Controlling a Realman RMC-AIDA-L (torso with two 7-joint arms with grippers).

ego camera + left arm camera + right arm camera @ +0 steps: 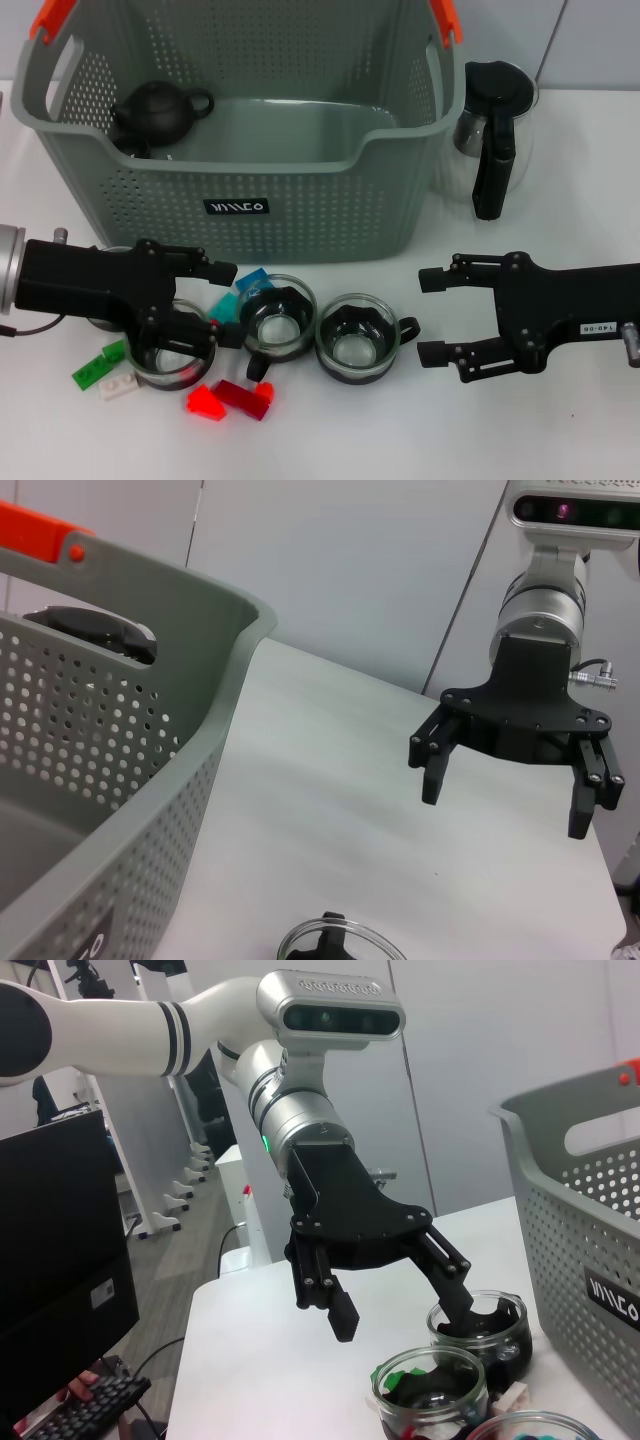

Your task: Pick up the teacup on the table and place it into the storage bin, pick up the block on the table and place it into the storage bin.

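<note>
- Black left gripper (222, 305) stands wide, fingers hovering above the left clear glass teacups.
- Right gripper (433, 316) waits spread, empty, right of the cups; grey perforated storage bin (300, 215) sits behind.

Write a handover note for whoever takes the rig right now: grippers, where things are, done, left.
Left gripper: open, fingers hovering above the left glass teacups, not closed on any.
Right gripper: open, empty, hovering right of the cups.
Storage bin: holds only a black teapot; no cup or block inside.
On the table in front of the bin: four glass teacups, plus scattered blocks, e.g. red and green.
Glass kettle stands right of the bin.
Done: nothing binned. Left: grasp a teacup, bin it, then a block.
</note>
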